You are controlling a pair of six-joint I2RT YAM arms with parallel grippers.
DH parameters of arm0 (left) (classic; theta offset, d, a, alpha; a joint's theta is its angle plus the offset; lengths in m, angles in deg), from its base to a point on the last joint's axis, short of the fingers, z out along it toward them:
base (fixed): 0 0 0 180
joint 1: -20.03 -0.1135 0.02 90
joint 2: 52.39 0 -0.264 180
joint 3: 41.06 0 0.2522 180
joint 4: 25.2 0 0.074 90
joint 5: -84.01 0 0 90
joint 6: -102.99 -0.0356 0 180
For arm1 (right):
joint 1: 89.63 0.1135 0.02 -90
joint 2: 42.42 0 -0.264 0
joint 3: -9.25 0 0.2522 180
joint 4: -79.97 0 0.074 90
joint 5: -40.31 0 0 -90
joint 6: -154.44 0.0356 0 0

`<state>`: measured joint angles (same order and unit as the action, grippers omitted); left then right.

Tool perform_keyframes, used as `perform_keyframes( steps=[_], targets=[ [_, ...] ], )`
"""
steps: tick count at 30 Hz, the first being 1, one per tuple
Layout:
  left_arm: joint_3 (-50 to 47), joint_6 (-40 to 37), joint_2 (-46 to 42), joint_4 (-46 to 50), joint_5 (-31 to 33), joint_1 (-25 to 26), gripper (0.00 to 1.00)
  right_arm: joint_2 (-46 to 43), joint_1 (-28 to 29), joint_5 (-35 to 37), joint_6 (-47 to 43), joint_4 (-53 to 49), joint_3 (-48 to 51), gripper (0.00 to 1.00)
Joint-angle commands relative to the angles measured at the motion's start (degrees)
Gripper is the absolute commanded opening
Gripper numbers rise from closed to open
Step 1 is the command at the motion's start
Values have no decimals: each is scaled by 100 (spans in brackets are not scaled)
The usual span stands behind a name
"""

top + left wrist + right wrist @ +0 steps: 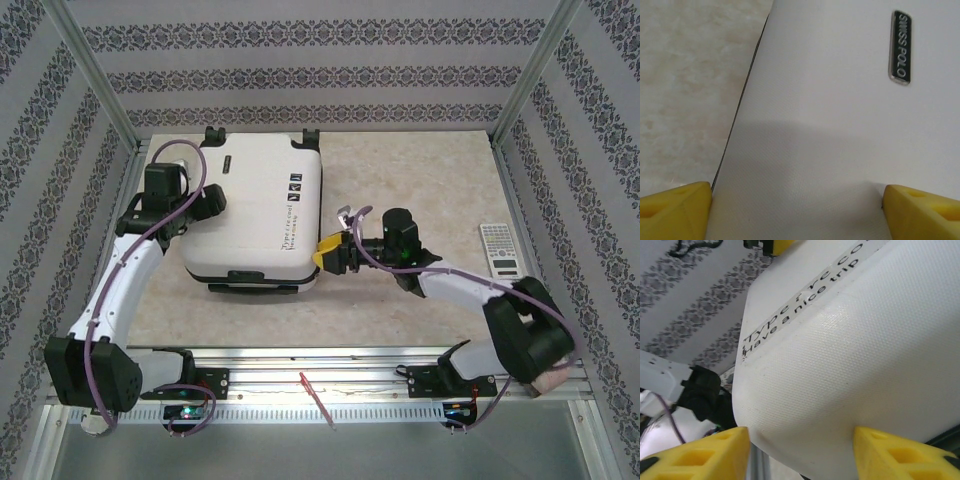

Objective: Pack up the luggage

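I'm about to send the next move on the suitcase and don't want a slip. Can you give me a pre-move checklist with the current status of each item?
1. Luggage lying flat on the table, shell closed: ok.
2. Left gripper open above the shell, near the logo plate: ok.
3. Right gripper straddling the luggage's near right corner: ok.
4. Right gripper actually bearing on the shell: cannot tell.
5. Calculator apart from the luggage: ok.

luggage [262,205]: white hard-shell case, closed, lying flat on far-left part of table [420,170]. Black wheels toward table's far edge, black handle toward near edge. "SWISS POLO" badge and "Have a nice trip" print on top shell.
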<state>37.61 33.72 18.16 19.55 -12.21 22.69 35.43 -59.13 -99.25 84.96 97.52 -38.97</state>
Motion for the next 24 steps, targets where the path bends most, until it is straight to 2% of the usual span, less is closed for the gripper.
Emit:
perform_keyframes(
  steps=[1, 2, 6, 9, 13, 15, 21, 24],
  targets=[
    [456, -324, -64, -105, -365, 272, 86, -447, 52, 1102, -771, -560, 442, 51],
    [545, -387, -120, -111, -224, 366, 86, -556, 52, 1256, -690, -317, 644, 49],
    [935, -631, -180, 57, 350, 991, 87, -821, 120, 1695, -615, -87, 1135, 52],
    [1301, -806, 64, 189, 953, 1887, 87, -862, 256, 1839, -787, -106, 1300, 48],
    [1982, -1011, 812, 608, 1962, 3150, 86, -667, 485, 2020, -933, 274, 1441, 44],
    [2374, -1002, 1252, 953, 2413, 3544, 86, -491, 581, 2014, -951, 462, 1442, 42],
    [3518, -971, 2494, 2236, 3384, 4241, 82, 9, 854, 1944, -1014, 822, 1442, 40],
    [3762, -892, 2798, 2520, 3461, 4385, 81, 156, 974, 1941, -1049, 903, 1400, 40]
  ],
)
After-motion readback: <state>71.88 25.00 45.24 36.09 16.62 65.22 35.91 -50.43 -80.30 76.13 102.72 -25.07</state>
